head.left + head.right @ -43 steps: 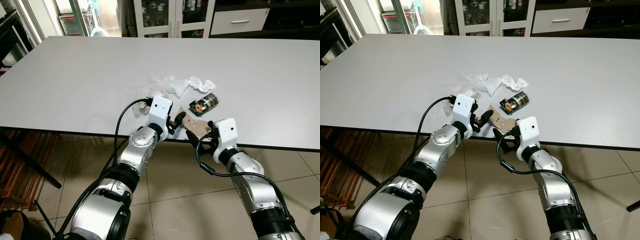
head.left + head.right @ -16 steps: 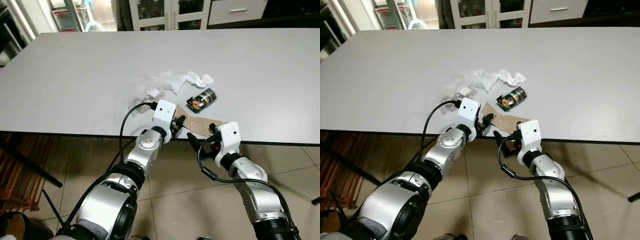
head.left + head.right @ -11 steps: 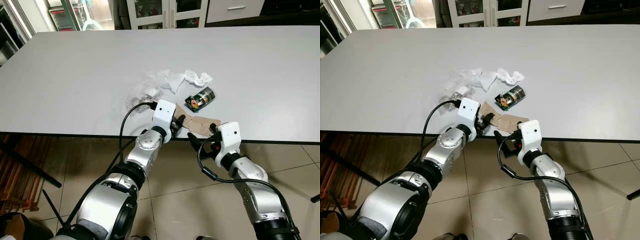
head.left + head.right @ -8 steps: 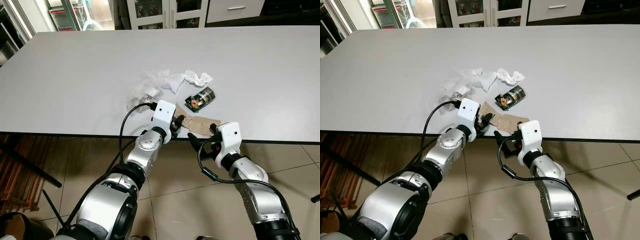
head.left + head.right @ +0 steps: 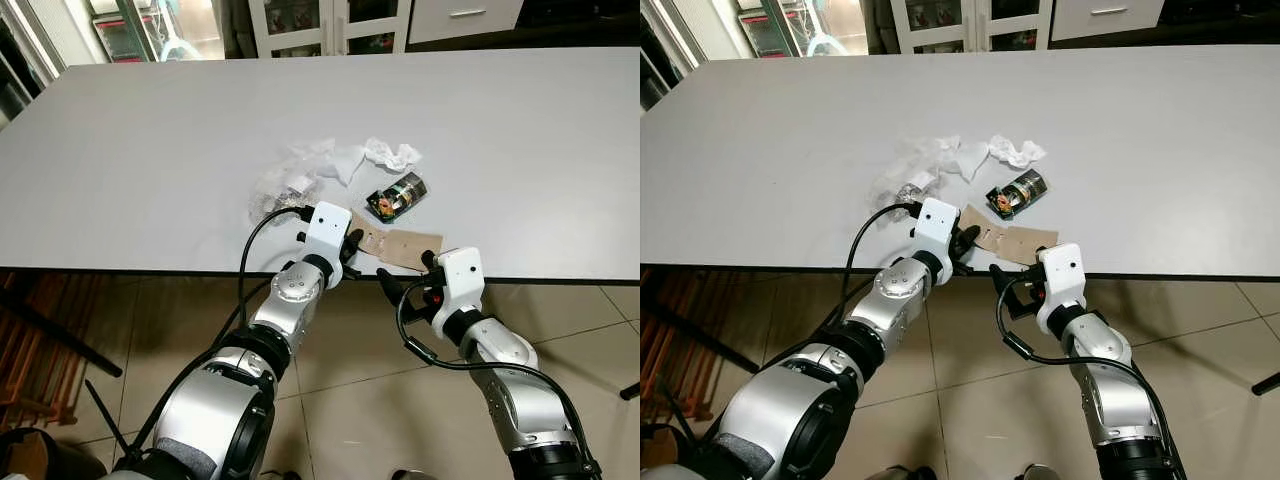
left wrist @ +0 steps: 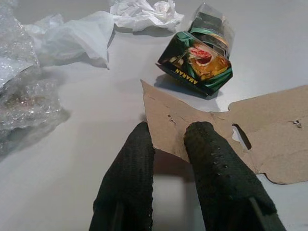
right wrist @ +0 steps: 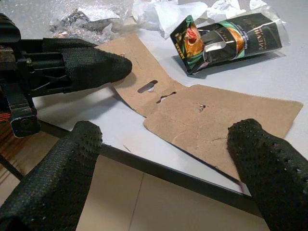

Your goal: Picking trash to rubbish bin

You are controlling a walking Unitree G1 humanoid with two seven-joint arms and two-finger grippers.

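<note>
Green packet [image 6: 202, 60]: "AMARAN" in gold capitals along its lower end edge, left wrist view. Right wrist view, same packet's dark side reads partly "MEVI…", rest too small. No other readable text anywhere.

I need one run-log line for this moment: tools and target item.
left tool: closing on cardboard piece edge | right tool: open at table edge, near cardboard | green packet: untouched

grey table [image 5: 150, 150], tiled floor [image 5: 350, 400] — white cabinets [image 5: 330, 25]
</note>
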